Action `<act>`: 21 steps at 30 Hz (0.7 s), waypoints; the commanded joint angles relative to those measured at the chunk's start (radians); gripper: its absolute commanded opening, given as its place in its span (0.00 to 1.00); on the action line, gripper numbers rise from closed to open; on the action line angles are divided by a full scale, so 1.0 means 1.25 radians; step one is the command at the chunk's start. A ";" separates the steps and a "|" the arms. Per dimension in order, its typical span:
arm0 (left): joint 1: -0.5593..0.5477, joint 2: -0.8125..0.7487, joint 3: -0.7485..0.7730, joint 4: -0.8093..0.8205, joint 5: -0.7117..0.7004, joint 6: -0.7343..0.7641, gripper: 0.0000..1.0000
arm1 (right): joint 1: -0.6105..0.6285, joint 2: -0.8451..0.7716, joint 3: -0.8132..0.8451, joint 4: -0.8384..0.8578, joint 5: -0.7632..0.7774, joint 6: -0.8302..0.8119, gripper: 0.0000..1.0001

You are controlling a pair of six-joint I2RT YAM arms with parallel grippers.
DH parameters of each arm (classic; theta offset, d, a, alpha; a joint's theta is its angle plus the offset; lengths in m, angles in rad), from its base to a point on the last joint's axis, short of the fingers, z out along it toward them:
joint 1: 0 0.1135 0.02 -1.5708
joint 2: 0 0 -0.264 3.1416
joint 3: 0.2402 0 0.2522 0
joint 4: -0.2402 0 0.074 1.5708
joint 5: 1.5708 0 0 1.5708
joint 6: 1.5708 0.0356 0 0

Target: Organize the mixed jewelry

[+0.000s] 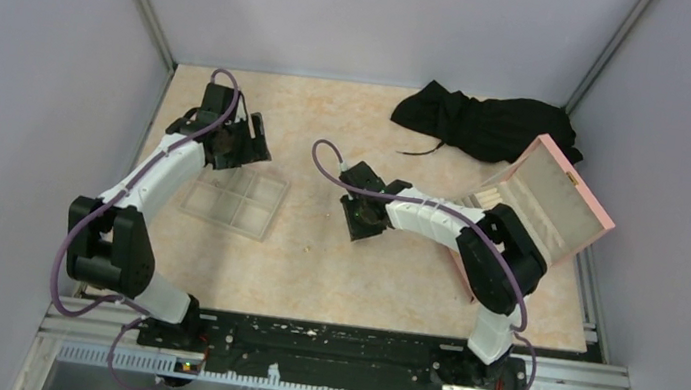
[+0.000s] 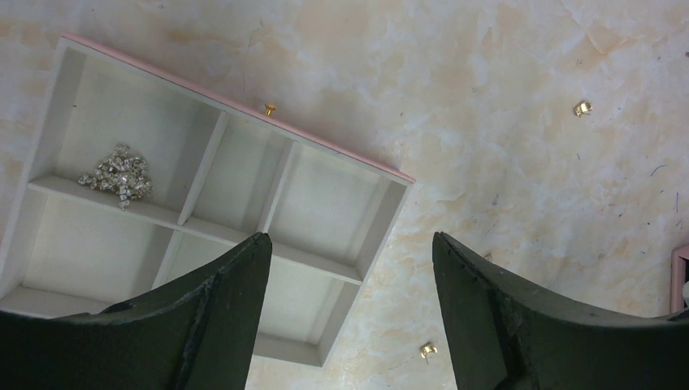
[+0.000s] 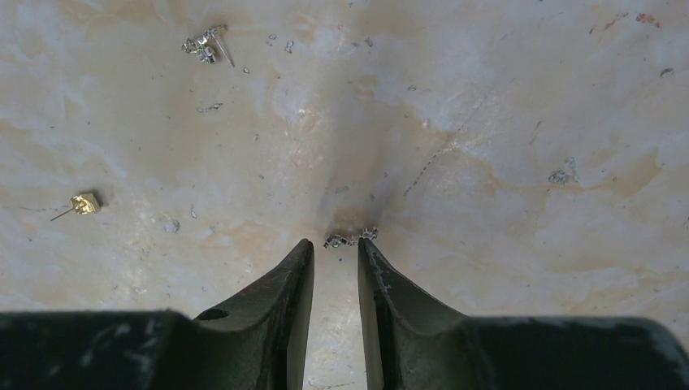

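My left gripper (image 1: pixel 238 141) hangs open and empty over the compartment tray (image 1: pixel 234 203); in the left wrist view its wide-apart fingertips (image 2: pixel 351 237) frame the tray's corner (image 2: pixel 375 231). A silvery cluster of jewelry (image 2: pixel 118 175) lies in one compartment. Gold studs lie on the table: one by the tray's rim (image 2: pixel 269 108), one further out (image 2: pixel 582 107), one near the fingers (image 2: pixel 427 350). My right gripper (image 1: pixel 363 220) is low over the table, its jaws narrowly apart (image 3: pixel 335 241). A tiny silver piece (image 3: pixel 351 238) lies just at the tips. A gold stud (image 3: pixel 84 203) and a silver piece (image 3: pixel 205 43) lie further off.
The pink hinged box (image 1: pixel 558 198) stands open at the right, behind my right arm. A black cloth (image 1: pixel 482 122) lies at the back right. Grey walls enclose the table on three sides.
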 commanded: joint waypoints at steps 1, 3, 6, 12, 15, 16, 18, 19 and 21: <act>-0.002 0.003 0.013 0.000 -0.004 0.004 0.79 | 0.010 0.005 0.038 0.020 0.003 -0.007 0.27; -0.002 0.004 0.011 0.002 -0.004 0.004 0.79 | 0.010 0.011 0.040 0.018 -0.001 -0.009 0.26; -0.002 0.007 0.012 0.003 -0.004 0.003 0.79 | 0.010 0.017 0.041 0.017 -0.002 -0.010 0.24; -0.002 0.010 0.012 0.005 -0.004 0.003 0.79 | 0.010 0.023 0.039 0.015 0.002 -0.012 0.21; -0.002 0.011 0.012 0.008 -0.004 0.003 0.79 | 0.011 0.024 0.039 0.018 0.002 -0.013 0.19; -0.002 0.012 0.014 0.008 -0.004 0.003 0.79 | 0.010 0.025 0.042 0.017 0.003 -0.014 0.17; -0.002 0.015 0.015 0.008 0.008 0.003 0.79 | 0.010 0.025 0.046 0.015 0.006 -0.014 0.13; -0.002 0.017 0.016 0.008 0.020 0.004 0.79 | 0.010 0.024 0.047 0.014 0.006 -0.014 0.10; -0.002 0.017 0.017 0.008 0.021 0.004 0.79 | 0.011 0.023 0.049 0.013 0.007 -0.015 0.03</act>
